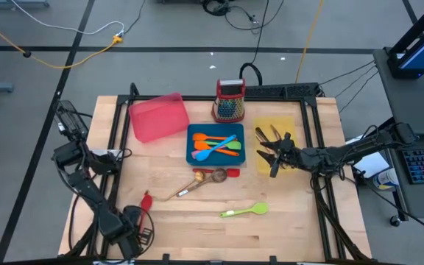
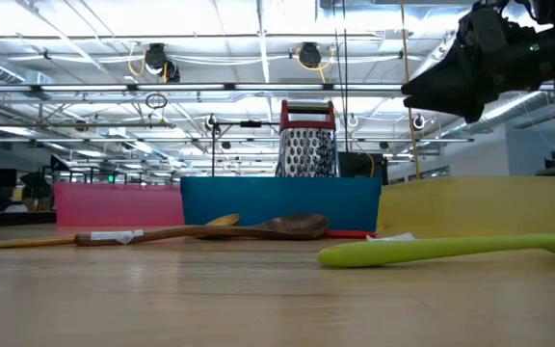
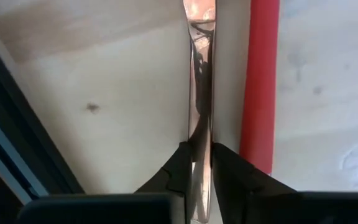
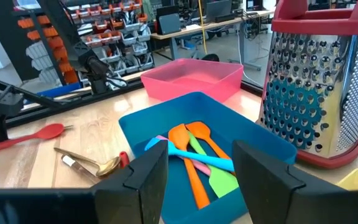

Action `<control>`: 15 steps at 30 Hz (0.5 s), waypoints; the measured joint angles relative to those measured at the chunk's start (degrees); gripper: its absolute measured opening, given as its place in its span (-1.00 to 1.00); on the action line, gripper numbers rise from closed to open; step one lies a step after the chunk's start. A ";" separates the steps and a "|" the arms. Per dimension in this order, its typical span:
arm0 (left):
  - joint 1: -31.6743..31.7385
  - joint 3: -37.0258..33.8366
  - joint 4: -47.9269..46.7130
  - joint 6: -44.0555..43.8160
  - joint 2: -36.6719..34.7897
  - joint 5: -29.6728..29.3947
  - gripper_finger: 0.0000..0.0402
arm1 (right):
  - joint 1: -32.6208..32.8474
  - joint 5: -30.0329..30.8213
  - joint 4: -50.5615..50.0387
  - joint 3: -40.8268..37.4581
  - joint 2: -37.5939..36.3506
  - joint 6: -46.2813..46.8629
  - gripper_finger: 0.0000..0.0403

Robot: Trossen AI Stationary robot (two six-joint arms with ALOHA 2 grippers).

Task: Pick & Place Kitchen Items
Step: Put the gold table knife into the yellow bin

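Observation:
My left gripper point(image 1: 143, 234) is at the table's near left, shut on a slim shiny piece of cutlery point(image 3: 199, 74) with a copper-toned far end. A red spoon point(image 1: 146, 200) lies beside it on the table. My right gripper point(image 1: 266, 156) hangs open and empty above the yellow tray point(image 1: 285, 121), which holds dark cutlery. The blue tray point(image 1: 192, 132) holds orange, blue, green and pink silicone utensils point(image 4: 197, 158). A wooden spoon and a gold spoon point(image 1: 197, 182) and a green spatula point(image 1: 245, 211) lie on the table. My left gripper pinches the shiny cutlery's handle point(image 3: 200, 134) between its two fingertips point(image 3: 182, 163), by its thin sides. The fingers point down at it, and it lies crosswise to them. It is still down at the table, not lifted.
A pink tray point(image 1: 158, 116) stands at the far left and a red-framed steel grater point(image 1: 229, 101) behind the blue tray. A small red item point(image 1: 232, 172) lies in front of the blue tray. Bare wood lies along the near edge.

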 joint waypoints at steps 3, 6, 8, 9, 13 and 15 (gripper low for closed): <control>0.72 0.02 -2.24 -0.21 -0.09 -1.71 -0.82 | 0.00 0.00 0.73 0.00 0.00 0.01 -0.15; 1.50 -0.02 -4.38 -0.17 -0.09 -3.72 -0.82 | -0.04 -1.95 0.58 0.00 0.00 -0.03 -0.15; 2.17 -0.04 -5.68 0.71 -0.06 -5.11 -0.82 | -0.02 -5.83 0.52 0.00 0.28 -0.46 -0.15; 2.77 -0.06 -6.45 1.71 0.00 -5.13 -0.83 | -0.02 -7.61 0.49 0.00 0.43 -0.53 -0.15; 5.22 -0.25 -9.25 4.95 0.17 -5.40 -0.84 | -0.01 -11.79 0.66 0.00 1.80 -0.01 -0.15; 6.50 -0.35 -10.53 6.92 0.27 -5.35 -0.84 | 0.00 -11.90 1.63 0.00 2.93 -0.01 -0.15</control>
